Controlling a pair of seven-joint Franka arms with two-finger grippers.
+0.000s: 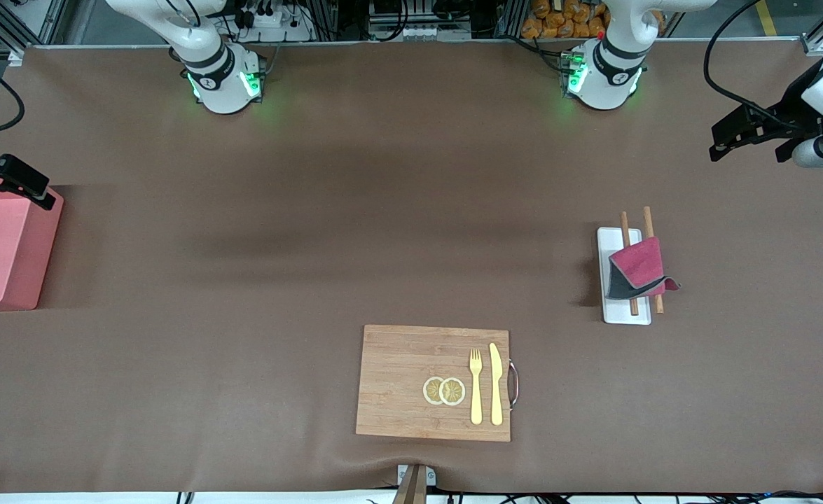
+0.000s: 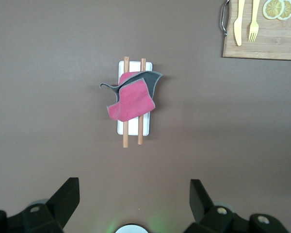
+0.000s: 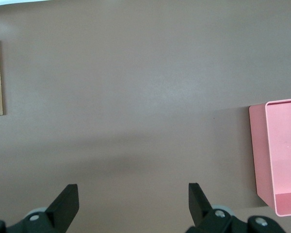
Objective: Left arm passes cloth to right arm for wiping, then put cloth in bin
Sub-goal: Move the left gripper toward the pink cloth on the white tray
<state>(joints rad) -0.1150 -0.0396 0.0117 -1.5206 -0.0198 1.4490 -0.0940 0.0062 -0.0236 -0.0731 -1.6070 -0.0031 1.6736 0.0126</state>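
Observation:
The dark pink-red cloth [image 1: 641,266], with its grey reverse showing at one edge, lies crumpled on a flat white tray [image 1: 611,241] with two brown chopsticks, toward the left arm's end of the table. It also shows in the left wrist view [image 2: 132,101]. My left gripper [image 1: 747,136] hangs open and empty over bare table near that end, apart from the cloth; its jaws stand wide in its wrist view [image 2: 133,199]. The pink-red bin [image 1: 5,252] stands at the right arm's end and shows in the right wrist view [image 3: 281,155]. My right gripper [image 1: 15,180] is open and empty above the bin's rim [image 3: 133,199].
A wooden cutting board [image 1: 411,385] with two lemon slices [image 1: 444,390], a yellow fork [image 1: 476,385] and a yellow knife [image 1: 496,383] lies nearer the front camera at mid-table. Brown mat covers the table between the bin and the tray.

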